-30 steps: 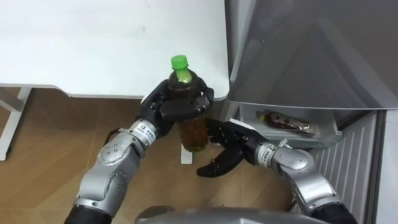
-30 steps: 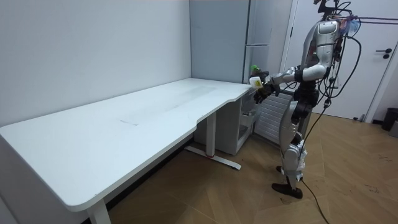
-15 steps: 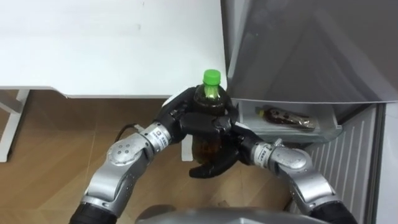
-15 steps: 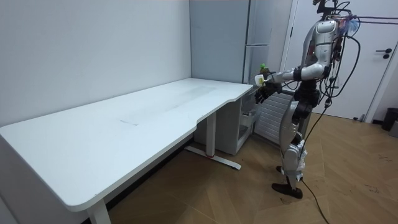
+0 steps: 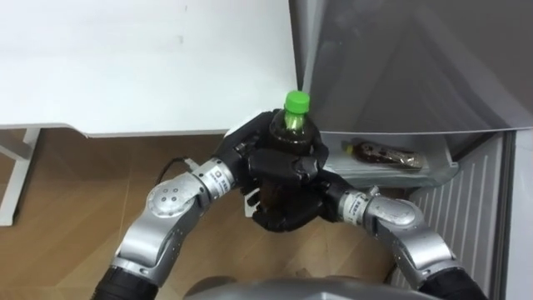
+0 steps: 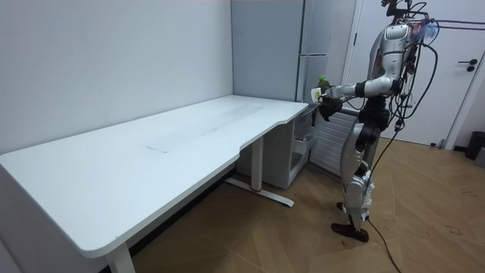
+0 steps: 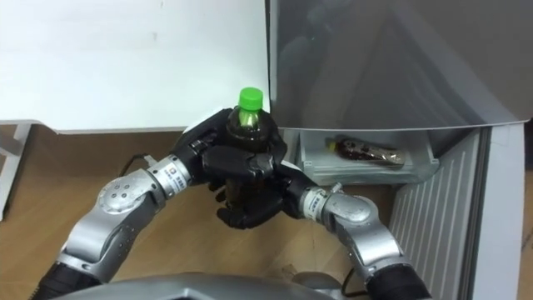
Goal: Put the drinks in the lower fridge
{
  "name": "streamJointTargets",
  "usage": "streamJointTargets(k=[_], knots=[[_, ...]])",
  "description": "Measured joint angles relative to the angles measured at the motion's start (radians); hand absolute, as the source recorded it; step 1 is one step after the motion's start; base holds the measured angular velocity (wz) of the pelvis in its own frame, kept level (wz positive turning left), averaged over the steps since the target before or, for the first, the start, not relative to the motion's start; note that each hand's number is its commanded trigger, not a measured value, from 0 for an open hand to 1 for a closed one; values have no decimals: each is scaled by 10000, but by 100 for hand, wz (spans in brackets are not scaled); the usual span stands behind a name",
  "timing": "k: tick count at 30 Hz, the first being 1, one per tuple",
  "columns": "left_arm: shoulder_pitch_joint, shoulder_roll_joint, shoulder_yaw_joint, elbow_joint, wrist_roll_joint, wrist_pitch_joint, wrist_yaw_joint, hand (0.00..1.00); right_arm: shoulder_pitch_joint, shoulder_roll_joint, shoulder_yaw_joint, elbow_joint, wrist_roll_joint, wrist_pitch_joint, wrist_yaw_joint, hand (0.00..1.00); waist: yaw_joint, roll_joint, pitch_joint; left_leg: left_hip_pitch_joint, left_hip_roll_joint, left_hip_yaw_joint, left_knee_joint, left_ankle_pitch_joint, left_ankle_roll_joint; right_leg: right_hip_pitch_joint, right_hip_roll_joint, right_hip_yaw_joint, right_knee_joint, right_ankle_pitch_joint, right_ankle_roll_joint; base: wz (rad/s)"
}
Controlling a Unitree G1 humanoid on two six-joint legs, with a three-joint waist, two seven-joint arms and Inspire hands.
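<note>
A drink bottle (image 5: 291, 127) with a green cap (image 5: 297, 102) and dark tea inside is held upright in front of me, over the wooden floor beside the table's corner. My left hand (image 5: 252, 158) is curled round its upper body. My right hand (image 5: 287, 215) is closing round its lower part from below, hiding the base. Just right of it is the open lower fridge compartment, where another dark bottle (image 5: 385, 156) lies on a white shelf (image 5: 436, 172). In the room view I stand at the table's far end, facing the grey fridge (image 6: 318, 45), with the drink bottle (image 6: 321, 82) held out.
The white table (image 5: 125, 58) fills the upper left, with its leg (image 5: 10, 179) at the far left. The grey fridge front (image 5: 400, 67) looms at the upper right, close to the bottle's cap. A ribbed white panel (image 5: 479, 225) stands at the right.
The left hand has carried the bottle right, towards the fridge. The right hand, open below the bottle a second ago, is closing round its lower part.
</note>
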Motion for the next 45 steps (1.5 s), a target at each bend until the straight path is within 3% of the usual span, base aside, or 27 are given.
streamJointTargets(k=[2, 3, 5, 6, 24, 33, 42, 45], knots=[[0, 2, -12, 0, -11, 0, -2, 100, -1, -39, 50, 0, 7, -5, 5, 100, 4, 12, 8, -12, -1, -1, -7, 0, 0, -11, 1, 2, 2, 0, 0, 0], [0, -6, -30, 0, -23, 0, -7, 91, 0, -72, 56, 0, 31, -5, 0, 100, 1, 23, 18, -12, -2, 1, -27, 0, 0, -13, 1, 5, 0, 0, 0, 0], [0, -27, -59, 0, -22, 0, -14, 44, 0, -94, 64, 0, 31, -5, -7, 100, 6, 24, 19, 11, -8, 5, -83, 2, 0, -12, -1, 9, -3, 0, 0, 0], [1, -29, -59, 0, -21, 0, -14, 0, 0, -98, 65, 1, 32, -5, -6, 100, 5, 24, 19, 18, -13, 12, -89, 2, 1, -12, 1, 17, -6, 0, 0, 0], [0, 45, -25, 0, -24, -68, 28, 0, 0, -186, 161, 221, 32, -100, -15, 100, 17, -20, 35, 49, -35, 132, -111, 4, 2, -35, 2, 53, -85, -3, 5, -1], [-5, 80, 78, -406, -23, -308, 32, 0, 0, -208, 263, 227, 310, -216, -29, 100, 40, -28, 32, 53, 6, 133, 3, 3, 2, -56, -6, 112, -33, -2, 4, 0], [-89, 102, 500, -1903, -42, -895, 32, 0, 34, -318, 244, 304, 318, -231, -10, 100, 55, 62, 58, 237, -3, -3, -105, -3, 2, 150, 8, 134, 18, 2, 2, 0], [-88, 90, 612, -2735, -246, -1318, 81, 0, 98, -405, 186, 311, 272, -211, -6, 100, 49, 145, 32, 246, -33, -7, -102, 6, 3, 152, 3, 133, 7, 0, 4, 0]])
